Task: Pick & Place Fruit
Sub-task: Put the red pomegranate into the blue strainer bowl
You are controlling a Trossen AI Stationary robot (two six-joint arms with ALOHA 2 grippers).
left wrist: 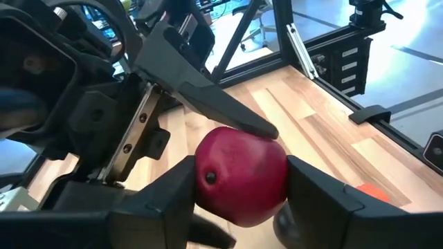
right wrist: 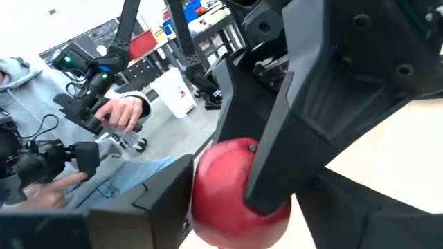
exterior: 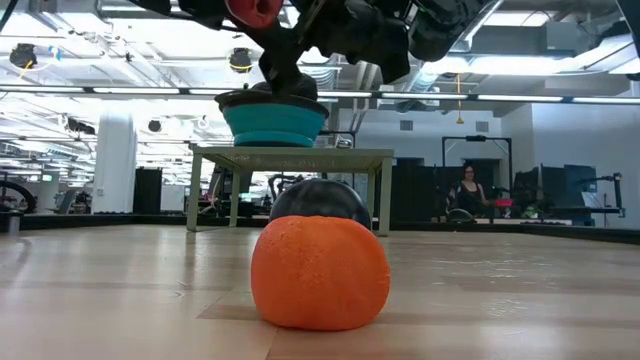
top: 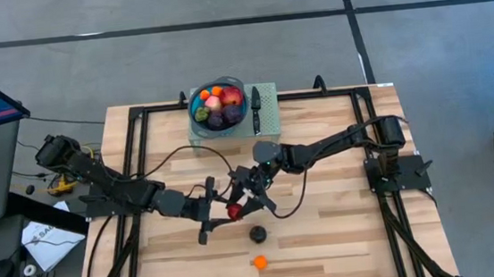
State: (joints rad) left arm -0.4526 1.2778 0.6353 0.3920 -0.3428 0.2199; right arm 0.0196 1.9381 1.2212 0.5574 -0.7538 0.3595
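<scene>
A red apple [top: 234, 211] hangs in the air over the table's middle, seen at the top of the low view [exterior: 255, 10]. My left gripper [top: 222, 211] [left wrist: 242, 187] is shut on it. My right gripper [top: 248, 199] [right wrist: 256, 200] is open and reaches in from the right, its fingers on either side of the apple [right wrist: 235, 187]. A dark purple fruit [top: 257, 234] [exterior: 320, 200] and an orange fruit [top: 259, 263] [exterior: 320, 272] rest on the wood near the near edge. Several fruits fill the blue bowl [top: 197, 116]. My left gripper pinches the apple's sides [left wrist: 208, 176] between its two fingers, coming level from the table's left. The apple is lifted clear of the table. My right gripper has one finger [left wrist: 228, 111] lying against the apple's upper side [left wrist: 259, 135]. The left gripper's finger hides its other side.
The bowl stands on a pale green stand [top: 270, 114] at the far edge, with a black-handled knife [top: 255, 102] beside it. Black frame rails [top: 137, 157] run along both table sides. A person's hands [right wrist: 118, 111] hold a controller beyond the table.
</scene>
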